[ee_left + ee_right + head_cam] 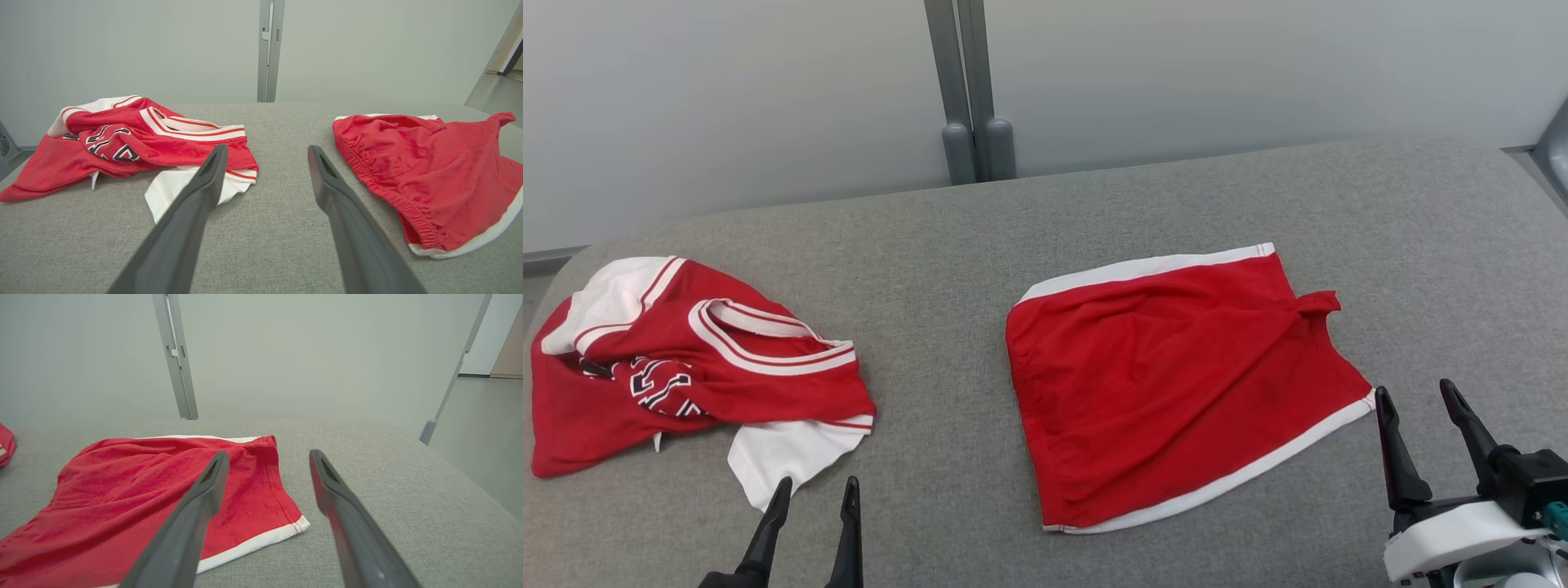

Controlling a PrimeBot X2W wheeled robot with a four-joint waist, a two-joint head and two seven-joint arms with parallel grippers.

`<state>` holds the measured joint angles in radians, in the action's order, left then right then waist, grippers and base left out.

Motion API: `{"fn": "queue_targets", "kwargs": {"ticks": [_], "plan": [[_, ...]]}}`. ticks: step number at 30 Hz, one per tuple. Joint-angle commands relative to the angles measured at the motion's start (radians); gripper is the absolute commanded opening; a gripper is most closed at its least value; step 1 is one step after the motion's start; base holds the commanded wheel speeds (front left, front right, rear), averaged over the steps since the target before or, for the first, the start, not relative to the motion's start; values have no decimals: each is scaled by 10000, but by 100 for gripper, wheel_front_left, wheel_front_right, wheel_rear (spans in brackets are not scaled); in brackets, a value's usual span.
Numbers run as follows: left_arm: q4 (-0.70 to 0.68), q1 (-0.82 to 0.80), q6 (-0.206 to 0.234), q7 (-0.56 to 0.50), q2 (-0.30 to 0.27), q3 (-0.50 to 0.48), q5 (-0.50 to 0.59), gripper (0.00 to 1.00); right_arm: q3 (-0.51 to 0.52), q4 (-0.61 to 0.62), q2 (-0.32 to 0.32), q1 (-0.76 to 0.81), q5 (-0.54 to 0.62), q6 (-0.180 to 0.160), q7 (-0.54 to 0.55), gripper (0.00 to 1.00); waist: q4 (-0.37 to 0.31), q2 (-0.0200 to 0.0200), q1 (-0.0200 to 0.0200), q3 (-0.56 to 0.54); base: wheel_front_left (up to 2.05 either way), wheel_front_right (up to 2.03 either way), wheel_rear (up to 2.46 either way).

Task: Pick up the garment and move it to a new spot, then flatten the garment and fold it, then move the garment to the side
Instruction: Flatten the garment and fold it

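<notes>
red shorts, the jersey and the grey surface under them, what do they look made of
Red shorts: soft matte knit, probably cotton or a blend; it wrinkles loosely, with a gathered elastic waistband and white trim.
Jersey: similar soft fabric, with ribbed red-and-white striped edging; crumpled.
Grey surface: woven upholstery-like cloth, matte, with a fine heathered weave; likely padded, judging by rounded edges.

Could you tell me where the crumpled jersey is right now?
In the head view the jersey lies at the left of the grey surface, just beyond the left gripper, apart from the red shorts.
</notes>
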<state>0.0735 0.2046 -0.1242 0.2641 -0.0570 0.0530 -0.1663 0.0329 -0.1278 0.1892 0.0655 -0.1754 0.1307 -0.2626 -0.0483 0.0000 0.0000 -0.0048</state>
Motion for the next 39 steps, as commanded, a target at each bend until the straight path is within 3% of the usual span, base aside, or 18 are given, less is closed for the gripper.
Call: {"fn": "queue_targets", "kwargs": {"ticks": [1, 5, 8, 12, 15, 19, 31, 39], "plan": [[-8, -94, -39, 4, 4, -21, 110, 100, 3, 33, 14, -72, -101, 1, -32, 100, -3, 0, 0, 7, 0, 0, 0], [-233, -266, -52, 4, 30, 218, 241, 100, 148, 101, 180, -355, -88, 1, -33, 100, -57, 0, 0, 119, 0, 0, 0], [-79, -272, -50, -138, 48, 754, 269, 100, -3, -631, 525, -548, 24, 1, 105, 100, -119, 0, 0, 300, 0, 0, 0], [-7, -521, -52, -1578, 51, 1863, -74, 100, -781, -1685, 1219, -1421, 3, 1, 1156, 100, -208, 0, 0, 636, 0, 0, 0], [-210, -651, -64, -2813, 44, 2889, -663, 100, -1299, -2518, 1511, -1989, -192, 0, 2072, 100, -248, 0, 0, 902, 0, 0, 0], [-373, -957, -64, -3681, 19, 3683, -1403, 100, -1758, -3369, 1719, -2729, -340, 1, 2795, 100, -195, 0, 0, 1266, 0, 0, 0], [194, -1385, 63, -4360, -110, 3775, -1817, 100, -2685, -4712, 2013, -4051, -607, 1, 2492, 100, -126, 0, 0, 1812, 0, 0, 0], [366, -1713, 20, -4221, -78, 3974, -2058, 100, -3244, -4998, 2174, -4608, -840, 1, 2295, 100, -163, 0, 0, 2147, 0, 0, 0]]}}
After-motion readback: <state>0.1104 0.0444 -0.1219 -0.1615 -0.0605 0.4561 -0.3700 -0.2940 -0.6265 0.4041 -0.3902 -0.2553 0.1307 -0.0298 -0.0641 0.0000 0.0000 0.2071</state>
